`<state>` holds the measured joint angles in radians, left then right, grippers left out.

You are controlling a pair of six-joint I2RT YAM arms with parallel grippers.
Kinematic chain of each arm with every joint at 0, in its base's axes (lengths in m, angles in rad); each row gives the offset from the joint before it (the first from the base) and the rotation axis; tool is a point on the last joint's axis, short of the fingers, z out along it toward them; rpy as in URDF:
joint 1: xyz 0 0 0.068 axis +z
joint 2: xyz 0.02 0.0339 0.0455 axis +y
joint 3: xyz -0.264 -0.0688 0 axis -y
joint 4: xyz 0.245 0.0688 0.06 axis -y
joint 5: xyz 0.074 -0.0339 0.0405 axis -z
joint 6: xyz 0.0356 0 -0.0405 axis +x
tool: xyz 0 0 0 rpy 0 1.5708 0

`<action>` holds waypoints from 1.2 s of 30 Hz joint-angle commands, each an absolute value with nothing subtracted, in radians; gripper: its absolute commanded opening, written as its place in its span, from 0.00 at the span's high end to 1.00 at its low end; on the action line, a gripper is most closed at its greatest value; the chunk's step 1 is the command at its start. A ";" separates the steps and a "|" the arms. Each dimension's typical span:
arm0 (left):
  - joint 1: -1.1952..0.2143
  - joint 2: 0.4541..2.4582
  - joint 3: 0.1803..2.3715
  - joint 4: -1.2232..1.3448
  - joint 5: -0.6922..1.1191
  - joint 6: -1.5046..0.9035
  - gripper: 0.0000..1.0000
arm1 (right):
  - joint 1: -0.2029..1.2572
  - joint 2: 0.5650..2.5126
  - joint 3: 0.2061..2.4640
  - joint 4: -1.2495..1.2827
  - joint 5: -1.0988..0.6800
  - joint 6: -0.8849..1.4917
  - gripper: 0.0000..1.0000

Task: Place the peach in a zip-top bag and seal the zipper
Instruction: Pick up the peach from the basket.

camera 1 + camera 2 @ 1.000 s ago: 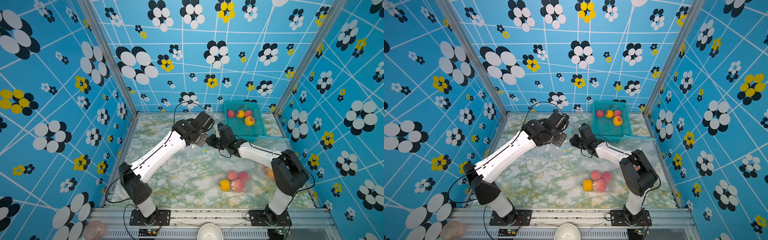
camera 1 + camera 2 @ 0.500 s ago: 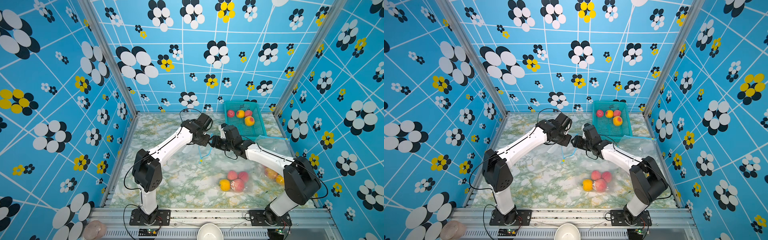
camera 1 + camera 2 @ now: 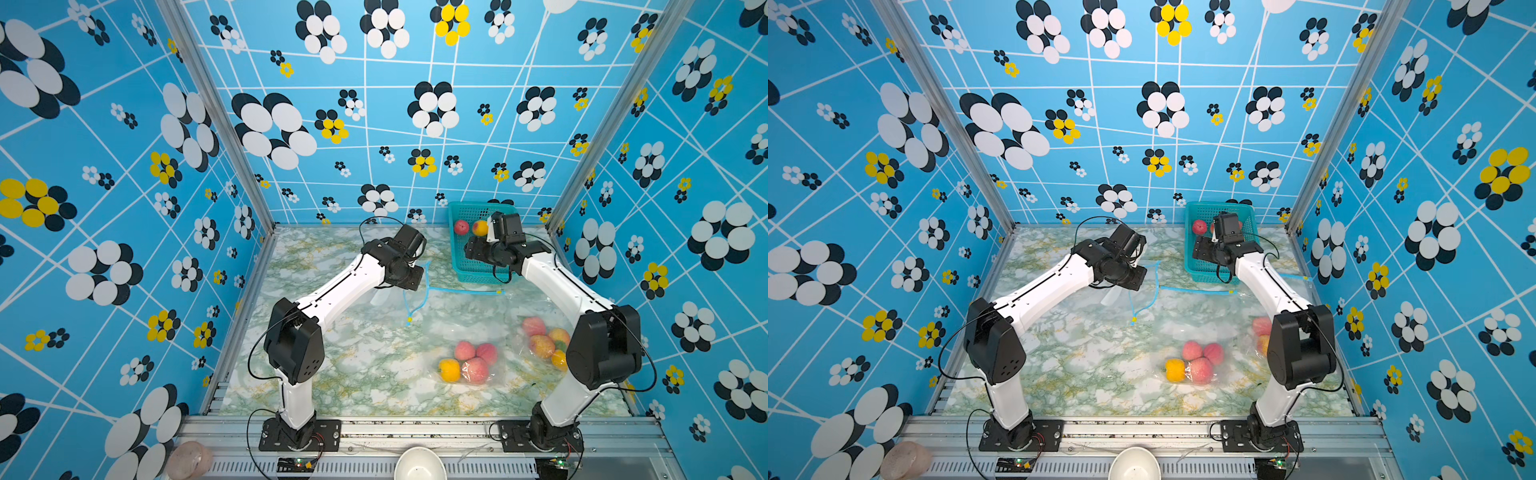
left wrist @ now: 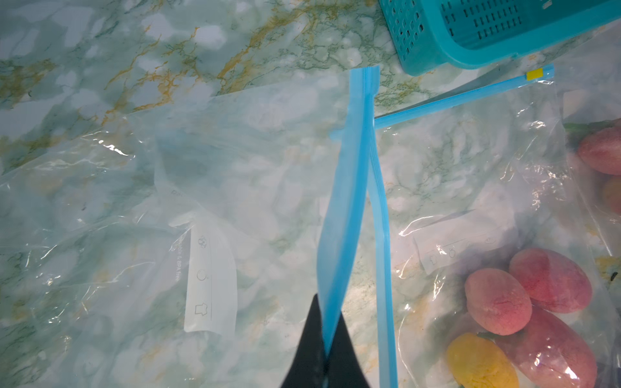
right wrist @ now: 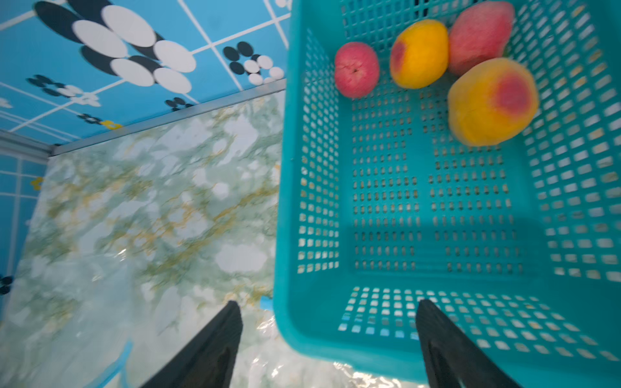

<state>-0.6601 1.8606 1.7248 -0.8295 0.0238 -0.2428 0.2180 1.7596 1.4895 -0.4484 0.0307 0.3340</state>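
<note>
Left claw (image 4: 325,339), left wrist view: two black tapered fingers pressed together on one blue ribbed zipper lip of the empty zip-top bag (image 4: 255,208), a clear, crinkled film bearing one white label panel. The pinched lip stands on edge, its long axis running straight away from the claw; the second lip (image 4: 381,242) lies alongside, leaving a narrow slit of a mouth. One further zipper strip, ending in a yellow slider (image 4: 535,74), crosses at an angle toward the teal perforated basket (image 4: 423,40). A filled bag (image 4: 551,352) rests on the green-and-white marbled table (image 4: 100,50) with four rounded matt fruits inside: three pink-red, one yellow. Right claw (image 5: 328,304), right wrist view: fingers spread wide with nothing between them, one above the table and one above the basket's slotted floor. Four peaches (image 5: 492,100) cluster at the basket's far end, two pink-red and two yellow-orange with red blush. Both top views: the basket occupies the far right corner of the table, only two peaches showing beside the right arm's wrist. The held bag sits mid-table under the left arm's wrist, its blue zipper running from the far side toward the near side and ending at a yellow tab (image 3: 409,319). Two filled bags lie near the right arm; the second filled bag (image 3: 540,345) is partly hidden by it.
</note>
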 commanded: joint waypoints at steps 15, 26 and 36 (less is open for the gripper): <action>-0.658 1.861 1.753 -0.830 0.089 -0.257 0.94 | 0.124 2.207 1.922 -0.607 0.376 0.014 0.08; -0.678 1.856 1.757 -0.839 0.099 -0.260 0.94 | 0.078 2.351 2.011 -0.444 0.473 -0.033 0.08; -0.673 1.858 1.746 -0.842 0.082 -0.247 0.94 | 0.078 2.487 2.160 -0.465 0.454 -0.034 0.08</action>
<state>-0.6754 1.8606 1.7298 -0.8303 0.0830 -0.2474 0.0761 2.4531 2.1223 -0.4595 0.4442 -0.0311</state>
